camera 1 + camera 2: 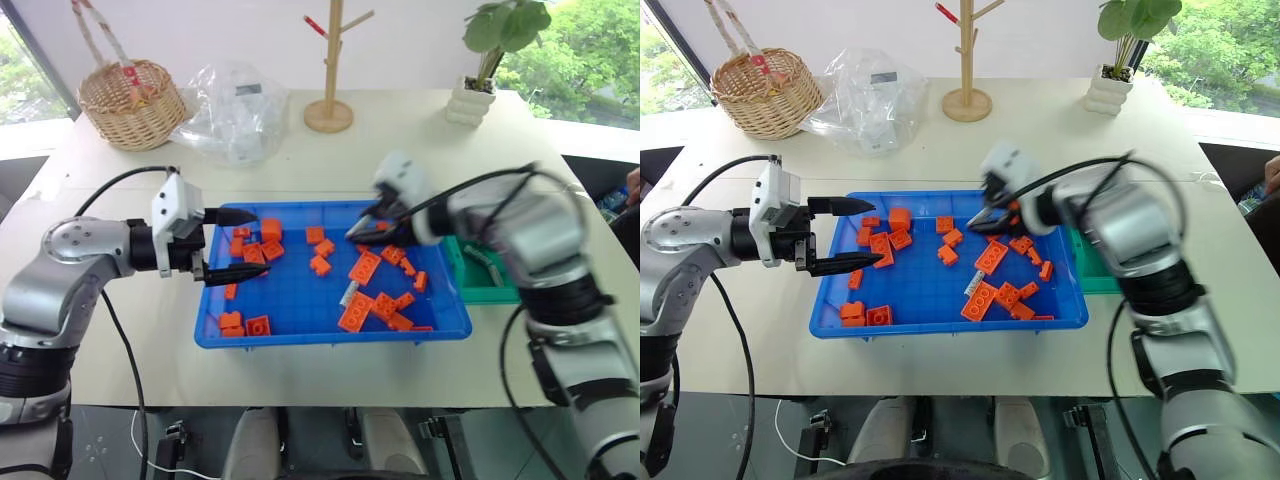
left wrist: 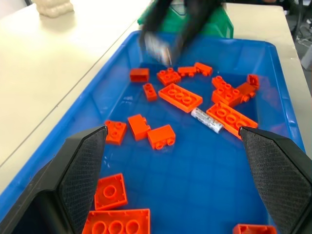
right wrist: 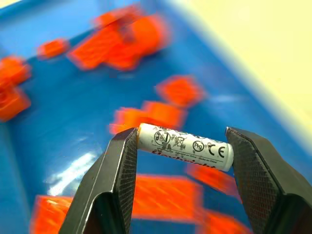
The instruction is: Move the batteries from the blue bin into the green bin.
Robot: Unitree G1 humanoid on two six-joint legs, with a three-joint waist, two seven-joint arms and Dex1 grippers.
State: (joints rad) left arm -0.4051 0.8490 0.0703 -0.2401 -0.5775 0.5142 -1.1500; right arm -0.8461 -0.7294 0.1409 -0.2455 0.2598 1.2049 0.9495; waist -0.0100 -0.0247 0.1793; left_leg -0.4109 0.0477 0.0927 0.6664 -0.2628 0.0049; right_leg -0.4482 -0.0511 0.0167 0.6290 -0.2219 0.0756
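Right end effector (image 3: pixel 180 146), raised above the far right part of the blue bin (image 1: pixel 300 335), is clamped end to end on a battery (image 3: pixel 185 146), a silver-grey cylinder with printed markings spanning the gap between its two black fingers. Left end effector (image 1: pixel 232 245) hovers over the left side of the blue bin with its fingers spread wide apart and nothing between them. A second battery (image 2: pixel 206 120) lies on the floor of the blue bin among scattered orange toy bricks (image 1: pixel 364 267). The green bin (image 1: pixel 488 275) stands on the tabletop (image 1: pixel 400 140) just beside the right edge of the blue bin, with a small grey object inside that cannot be identified.
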